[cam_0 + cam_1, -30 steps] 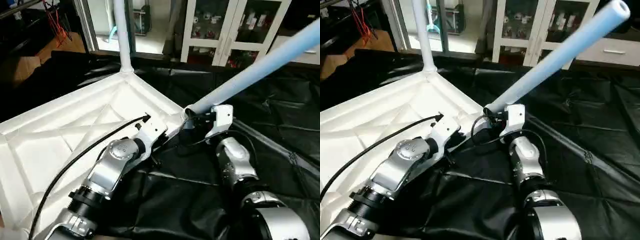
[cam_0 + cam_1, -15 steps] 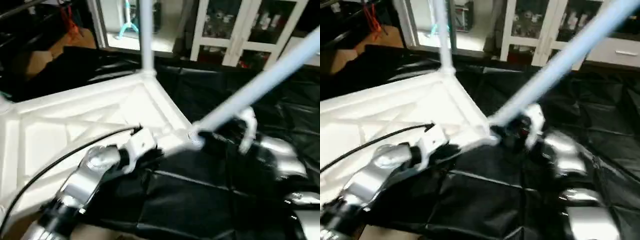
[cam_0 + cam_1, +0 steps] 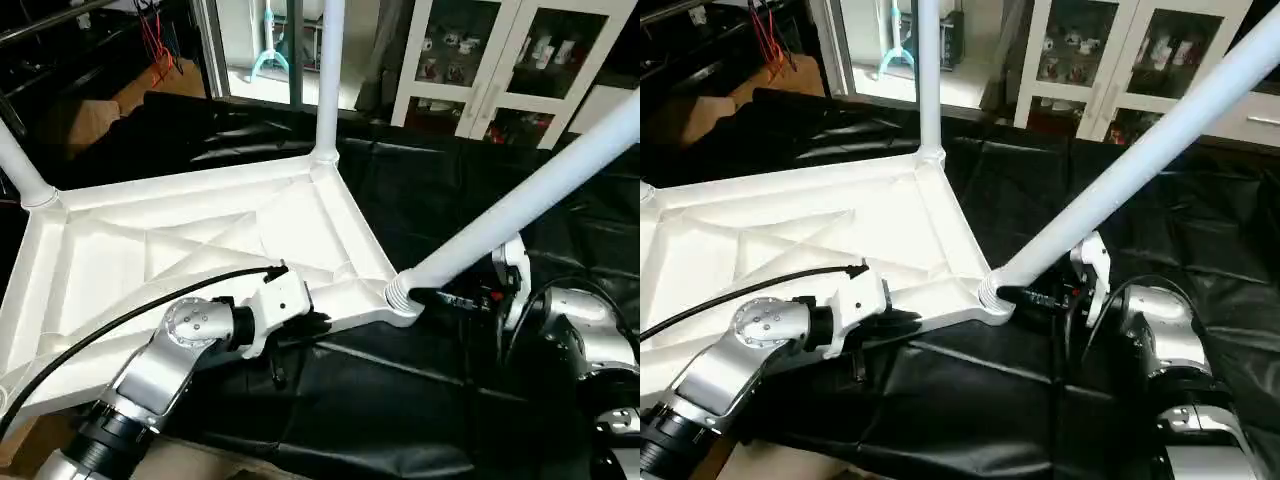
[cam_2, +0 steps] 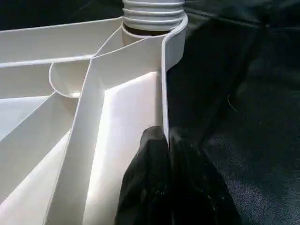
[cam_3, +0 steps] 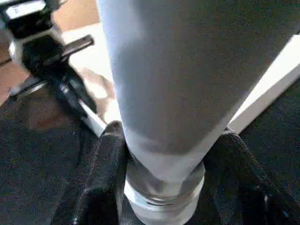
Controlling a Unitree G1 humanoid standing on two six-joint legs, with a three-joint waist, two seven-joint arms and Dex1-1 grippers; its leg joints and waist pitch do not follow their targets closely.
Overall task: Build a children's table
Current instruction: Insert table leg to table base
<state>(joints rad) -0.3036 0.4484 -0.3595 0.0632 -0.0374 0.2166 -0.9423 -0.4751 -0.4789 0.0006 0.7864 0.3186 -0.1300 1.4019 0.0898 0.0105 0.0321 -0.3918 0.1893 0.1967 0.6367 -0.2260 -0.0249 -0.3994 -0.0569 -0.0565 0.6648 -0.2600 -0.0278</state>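
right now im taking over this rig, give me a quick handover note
Left gripper: shut on the tabletop's near rim.
Right gripper: closed around the slanted leg at its threaded base.
Tabletop: upside down on the black sheet.
Done: far leg upright in its corner socket; another leg stands at the left corner.
Left: the slanted leg sits tilted at the near socket, threads still showing; straighten and seat it. A fourth leg is not in view.

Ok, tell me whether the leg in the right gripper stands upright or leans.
Leaning. The leg slants away from the near corner socket, while the far-corner leg stands vertical. The right gripper clasps its base.
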